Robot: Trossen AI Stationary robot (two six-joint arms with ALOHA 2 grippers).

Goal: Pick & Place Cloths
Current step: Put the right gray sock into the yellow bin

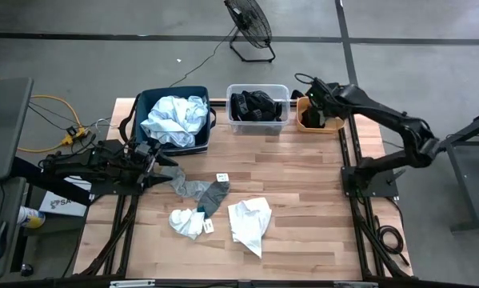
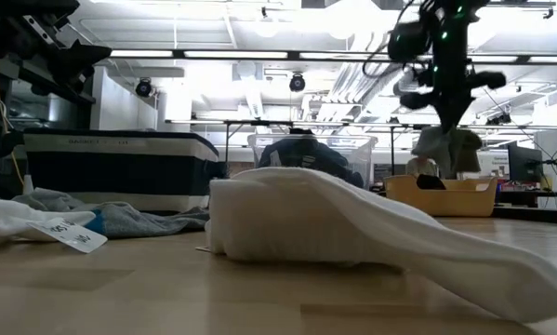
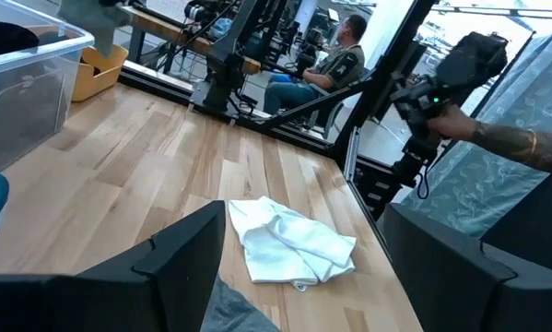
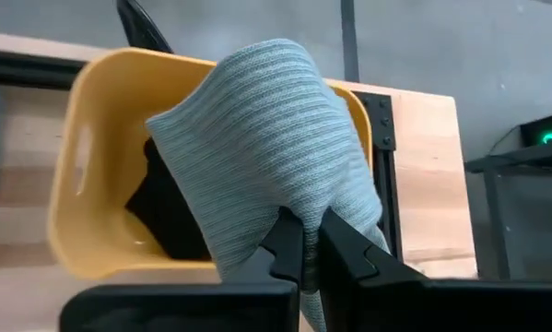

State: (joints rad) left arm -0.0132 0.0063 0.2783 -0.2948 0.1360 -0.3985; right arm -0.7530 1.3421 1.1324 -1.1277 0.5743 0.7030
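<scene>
My right gripper (image 4: 310, 244) is shut on a grey ribbed cloth (image 4: 266, 138) above the orange tub (image 1: 315, 120), which has a black cloth (image 4: 170, 217) inside. My left gripper (image 1: 157, 162) is open beside the navy bin (image 1: 147, 100), at the near end of a grey cloth (image 1: 189, 189) that lies flat on the table next to a dark sock (image 1: 216, 196). I see no touch there. A white cloth (image 1: 249, 224) and a pale bunched cloth (image 1: 186, 222) lie nearer the front. Pale blue cloths (image 1: 175, 120) fill the bin; black cloths (image 1: 255, 104) fill the clear tub. My right gripper pinches a bunched part of the grey ribbed cloth (image 4: 289, 198) between its two fingers, coming from above and pointing down. The cloth is lifted clear and hangs slack below the fingers (image 2: 444, 149), over the orange tub.
The bin, clear tub (image 1: 257, 128) and orange tub stand in a row along the table's far edge. Bare wood (image 1: 303, 176) lies on the right half. A fan (image 1: 251, 24) stands on the floor beyond. People (image 3: 335, 60) and a raised forearm (image 3: 524, 143) show past the right edge.
</scene>
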